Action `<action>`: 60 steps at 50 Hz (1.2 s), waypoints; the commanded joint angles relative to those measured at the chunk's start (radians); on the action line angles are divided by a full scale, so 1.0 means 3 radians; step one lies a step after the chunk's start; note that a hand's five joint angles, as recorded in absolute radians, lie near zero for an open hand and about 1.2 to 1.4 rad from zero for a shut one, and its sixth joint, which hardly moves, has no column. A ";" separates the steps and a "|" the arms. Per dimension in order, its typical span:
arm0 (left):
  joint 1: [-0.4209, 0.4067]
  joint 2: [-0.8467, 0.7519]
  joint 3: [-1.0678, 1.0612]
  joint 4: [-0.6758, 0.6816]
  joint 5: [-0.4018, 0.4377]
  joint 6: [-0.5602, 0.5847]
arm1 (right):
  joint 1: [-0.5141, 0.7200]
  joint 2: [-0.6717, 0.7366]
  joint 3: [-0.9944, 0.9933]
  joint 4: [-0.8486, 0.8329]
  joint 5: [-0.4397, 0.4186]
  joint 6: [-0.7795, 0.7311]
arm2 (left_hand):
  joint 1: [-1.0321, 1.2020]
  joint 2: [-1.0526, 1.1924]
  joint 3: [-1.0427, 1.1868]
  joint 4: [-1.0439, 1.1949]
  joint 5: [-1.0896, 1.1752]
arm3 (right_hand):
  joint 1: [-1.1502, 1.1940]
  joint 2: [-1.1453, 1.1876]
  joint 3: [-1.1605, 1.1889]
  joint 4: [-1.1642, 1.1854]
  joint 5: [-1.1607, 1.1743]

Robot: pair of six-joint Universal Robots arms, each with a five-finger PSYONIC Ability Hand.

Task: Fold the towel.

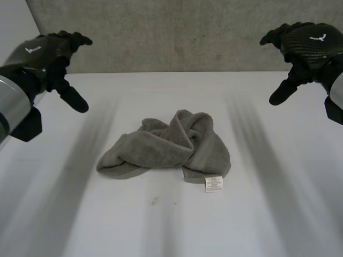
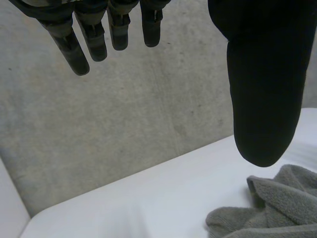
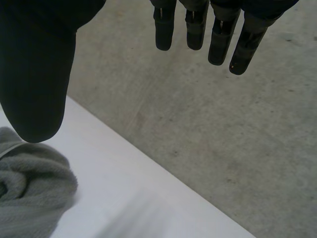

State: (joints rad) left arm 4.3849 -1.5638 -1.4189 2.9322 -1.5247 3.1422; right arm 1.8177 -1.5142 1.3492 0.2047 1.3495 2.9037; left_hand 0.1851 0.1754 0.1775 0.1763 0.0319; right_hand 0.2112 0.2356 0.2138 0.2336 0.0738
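**Crumpled towel on the table, both hands open and raised to either side**

The grey towel (image 1: 166, 147) lies bunched in a twisted heap on the white table (image 1: 268, 219), its folds knotted over one another in the middle and one flatter flap spread out toward the robot's left. A small white label (image 1: 213, 183) sticks out from the towel's near edge, lying flat on the table. A little nearer the robot than the towel there is a small dark mark (image 1: 154, 201) on the tabletop.

The left hand (image 1: 45, 53) hangs in the air well apart from the towel, off to its left and beyond it. Its fingers (image 2: 94, 42) are straight and spread away from the thumb (image 2: 265, 89), and it has hold of nothing.

The right hand (image 1: 308, 43) hangs likewise to the towel's right and beyond it, well apart from the cloth, its fingers (image 3: 218, 39) extended, thumb (image 3: 37, 74) wide of them, grasping nothing.

Behind the towel, past the far edge of the table, stands a rough grey wall (image 1: 177, 32). Nothing lies between either hand and the towel.
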 commanded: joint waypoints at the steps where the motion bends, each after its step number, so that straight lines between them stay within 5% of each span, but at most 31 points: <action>1: -0.0054 -0.0586 -0.0281 0.0800 0.0337 0.0070 | 0.0010 0.0266 0.0155 0.0309 -0.0111 -0.0964 | 0.0114 0.0147 0.0139 0.0144 0.0043 | -0.0122 -0.0204 -0.0131 -0.0197 -0.0246; 6: -0.0186 -0.1361 -0.0144 0.1183 0.0557 0.0436 | 0.0051 0.0363 0.0247 0.0488 -0.0086 -0.1456 | 0.0377 0.0410 0.0403 0.0407 0.0306 | -0.0122 -0.0204 -0.0131 -0.0197 -0.0246; 15: -0.0274 -0.2324 0.0353 0.1184 0.0613 0.1026 | 0.0000 0.0686 0.0304 0.0494 -0.0106 -0.1610 | 0.0936 0.0969 0.0962 0.0966 0.0865 | -0.0122 -0.0204 -0.0131 -0.0197 -0.0246; 20: -0.0274 -0.2554 0.0506 0.1199 0.0618 0.1189 | 0.0046 0.0930 0.0268 0.0392 -0.0096 -0.1590 | 0.3299 0.3331 0.3324 0.3328 0.3228 | -0.0122 -0.0204 -0.0131 -0.0197 -0.0246; 23: -0.0274 -0.2539 0.0511 0.1199 0.0613 0.1195 | 0.0092 0.1043 0.0227 0.0208 -0.0081 -0.1580 | 0.3960 0.3993 0.3985 0.3990 0.3889 | -0.0122 -0.0204 -0.0131 -0.0197 -0.0246; 29: -0.0350 -0.2028 0.0414 0.1179 0.0577 0.1179 | 0.0230 0.1197 -0.0049 -0.0146 -0.0106 -0.1217 | 0.4037 0.4070 0.4062 0.4067 0.3966 | -0.0122 -0.0204 -0.0131 -0.0197 -0.0246; 34: -0.0371 -0.1297 0.0056 0.1184 0.0557 0.1164 | 0.0287 0.1529 -0.0632 -0.0422 -0.0224 -0.0419 | 0.4037 0.4070 0.4062 0.4067 0.3966 | -0.0122 -0.0204 -0.0131 -0.0197 -0.0246; 39: -0.0458 -0.0673 -0.0333 0.1179 0.0572 0.1159 | 0.0363 0.2254 -0.1565 -0.0391 -0.1014 0.0311 | 0.4037 0.4070 0.4062 0.4067 0.3966 | -0.0122 -0.0204 -0.0131 -0.0197 -0.0246; 44: -0.0524 -0.0005 -0.0884 0.1179 0.0567 0.1200 | 0.0603 0.2801 -0.2072 -0.0223 -0.1379 0.0368 | 0.4037 0.4070 0.4062 0.4067 0.3966 | -0.0122 -0.0204 -0.0131 -0.0197 -0.0246; 51: -0.0524 0.0400 -0.1155 0.1184 0.0572 0.1200 | 0.0885 0.3257 -0.2395 -0.0130 -0.1405 0.0155 | 0.4037 0.4070 0.4062 0.4067 0.3966 | -0.0093 -0.0174 -0.0101 -0.0167 -0.0216; 52: -0.0524 0.0436 -0.1166 0.1184 0.0567 0.1200 | 0.0905 0.3293 -0.2431 -0.0135 -0.1374 0.0052 | 0.4037 0.4070 0.4062 0.4067 0.3966 | 0.0764 0.0683 0.0756 0.0690 0.0641; 53: -0.0524 0.0437 -0.1166 0.1184 0.0567 0.1200 | 0.0905 0.3293 -0.2432 -0.0135 -0.1374 0.0051 | 0.4037 0.4070 0.4062 0.4067 0.3966 | 0.0773 0.0692 0.0764 0.0698 0.0649; 55: -0.0524 0.0452 -0.1166 0.1194 0.0572 0.1205 | 0.0941 0.3278 -0.2513 -0.0171 -0.1237 -0.0066 | 0.4037 0.4070 0.4062 0.4067 0.3966 | 0.3177 0.3095 0.3168 0.3102 0.3053; 57: -0.0514 0.0427 -0.1136 0.1209 0.0577 0.1205 | 0.0941 0.3248 -0.2620 -0.0217 -0.1094 -0.0071 | 0.4037 0.4070 0.4062 0.4067 0.3966 | 0.3942 0.3861 0.3934 0.3868 0.3819; 60: -0.0443 0.0366 -0.0993 0.1265 0.0593 0.1205 | 0.0941 0.3034 -0.2814 -0.0405 -0.0595 -0.0066 | 0.4037 0.4070 0.4062 0.4067 0.3966 | 0.3950 0.3869 0.3942 0.3875 0.3826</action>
State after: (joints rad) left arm 4.2286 -1.4272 -1.7711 3.2916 -1.3523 3.5032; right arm 2.0982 -0.5307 0.5809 0.1507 0.9812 2.9072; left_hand 1.1425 1.2101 1.2140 1.2173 1.0065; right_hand 0.9377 1.0982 1.0692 1.0737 0.8564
